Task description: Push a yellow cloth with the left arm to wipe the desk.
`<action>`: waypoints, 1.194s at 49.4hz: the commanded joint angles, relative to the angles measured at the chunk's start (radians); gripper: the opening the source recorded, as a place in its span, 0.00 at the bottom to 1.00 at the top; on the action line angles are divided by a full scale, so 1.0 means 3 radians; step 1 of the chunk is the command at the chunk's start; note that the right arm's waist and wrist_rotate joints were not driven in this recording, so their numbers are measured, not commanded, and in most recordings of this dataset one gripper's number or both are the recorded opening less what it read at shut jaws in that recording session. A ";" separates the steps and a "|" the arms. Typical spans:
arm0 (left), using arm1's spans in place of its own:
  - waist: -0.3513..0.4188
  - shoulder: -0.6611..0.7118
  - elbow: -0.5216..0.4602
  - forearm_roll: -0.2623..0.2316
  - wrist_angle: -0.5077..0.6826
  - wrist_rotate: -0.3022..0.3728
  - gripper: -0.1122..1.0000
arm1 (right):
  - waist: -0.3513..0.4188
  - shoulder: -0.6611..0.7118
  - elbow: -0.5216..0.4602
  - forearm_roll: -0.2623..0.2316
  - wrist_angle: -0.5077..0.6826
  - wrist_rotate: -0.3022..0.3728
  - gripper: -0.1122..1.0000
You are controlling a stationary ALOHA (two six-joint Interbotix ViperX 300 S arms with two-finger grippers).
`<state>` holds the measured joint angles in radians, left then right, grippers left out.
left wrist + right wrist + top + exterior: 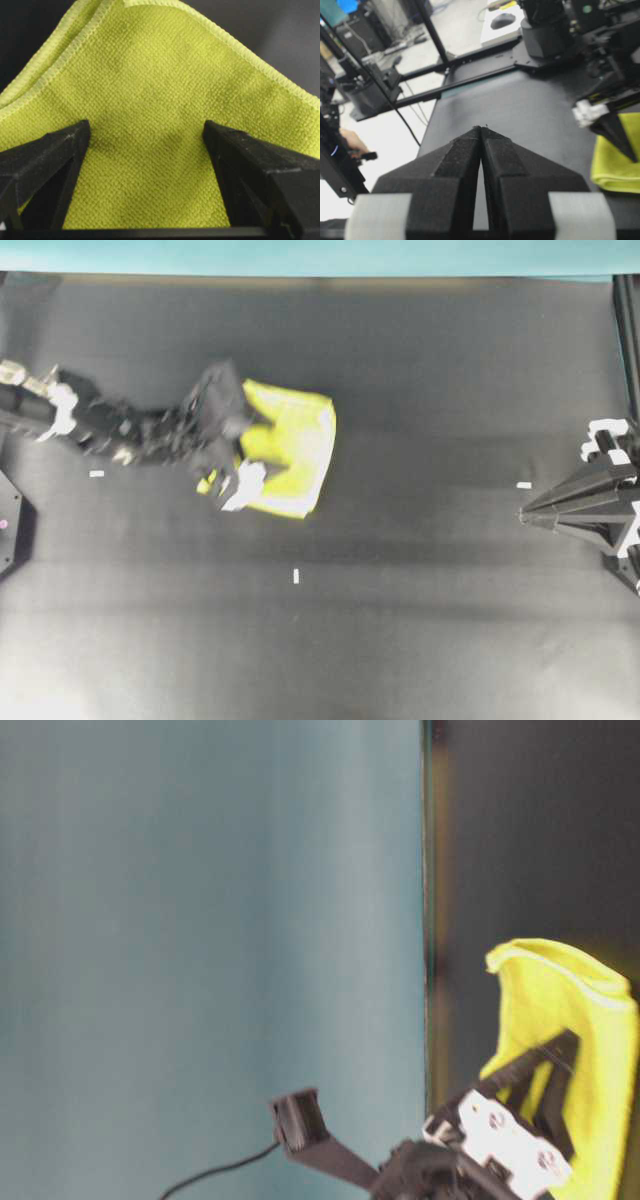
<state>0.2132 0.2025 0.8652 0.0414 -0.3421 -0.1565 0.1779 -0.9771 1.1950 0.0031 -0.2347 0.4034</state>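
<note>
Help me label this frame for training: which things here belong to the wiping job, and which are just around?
In the job:
- yellow cloth
- left gripper, fingers spread on the cloth
- desk

Just around:
- right gripper, shut, parked at the desk's edge
- white tape marks

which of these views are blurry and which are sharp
Overhead view: the left gripper is smeared over the yellow cloth. Table-level view: soft and hazy throughout. Left wrist view: cloth weave crisp. Right wrist view: the right gripper is sharp, the background softer.

robotics lab: matte black worktop (520, 115), metal frame rails (470, 60), loose cables, equipment racks (355, 35) behind.
</note>
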 commanded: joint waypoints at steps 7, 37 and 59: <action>-0.0491 -0.0102 0.0153 0.0005 0.0026 -0.0036 0.90 | 0.0000 0.0010 -0.0020 0.0000 -0.0031 0.0005 0.11; -0.1652 -0.0256 0.0598 0.0010 0.0061 -0.0327 0.90 | 0.0000 0.0015 -0.0020 0.0000 -0.0056 0.0000 0.11; -0.2168 -0.0307 0.0511 0.0010 0.0061 -0.0271 0.90 | 0.0000 0.0015 -0.0020 0.0000 -0.0072 0.0000 0.11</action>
<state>-0.4034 0.1089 1.0140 0.0399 -0.3421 -0.2286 0.1779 -0.9771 1.1950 0.0031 -0.2439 0.4034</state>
